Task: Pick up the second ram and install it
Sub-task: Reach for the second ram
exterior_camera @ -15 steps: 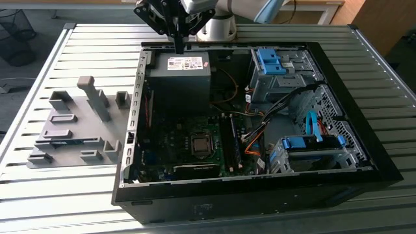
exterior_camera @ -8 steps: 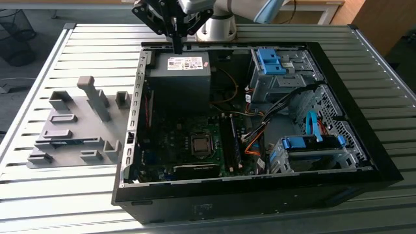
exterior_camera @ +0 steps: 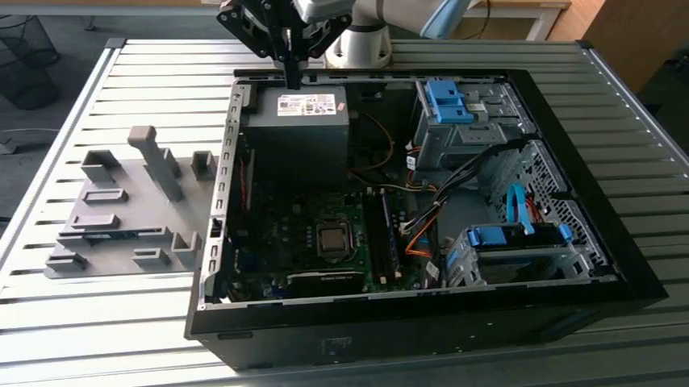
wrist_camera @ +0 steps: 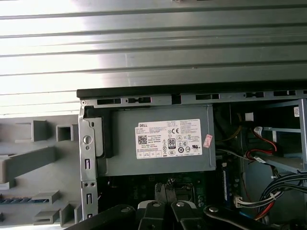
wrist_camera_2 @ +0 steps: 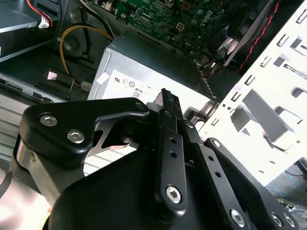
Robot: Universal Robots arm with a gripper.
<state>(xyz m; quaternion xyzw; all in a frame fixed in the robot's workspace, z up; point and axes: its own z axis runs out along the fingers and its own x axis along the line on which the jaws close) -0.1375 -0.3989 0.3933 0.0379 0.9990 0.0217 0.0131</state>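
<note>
Spanning the scene, a slatted metal worktop (exterior_camera: pixel 129 72) carries an open computer case (exterior_camera: pixel 431 339) and a grey holder tray (exterior_camera: pixel 135 211); a wire basket (exterior_camera: pixel 27 56) stands on the floor beyond. The second ram (exterior_camera: pixel 111 235) lies in that tray, well apart from the claw (exterior_camera: pixel 292 79), which is pressed together over the power supply (exterior_camera: pixel 296 133).

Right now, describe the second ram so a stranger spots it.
Beside the open computer case, on the exterior view's left, lies a grey holder plate. The second ram rests on it: the only slim blue stick among grey shapes.
</note>
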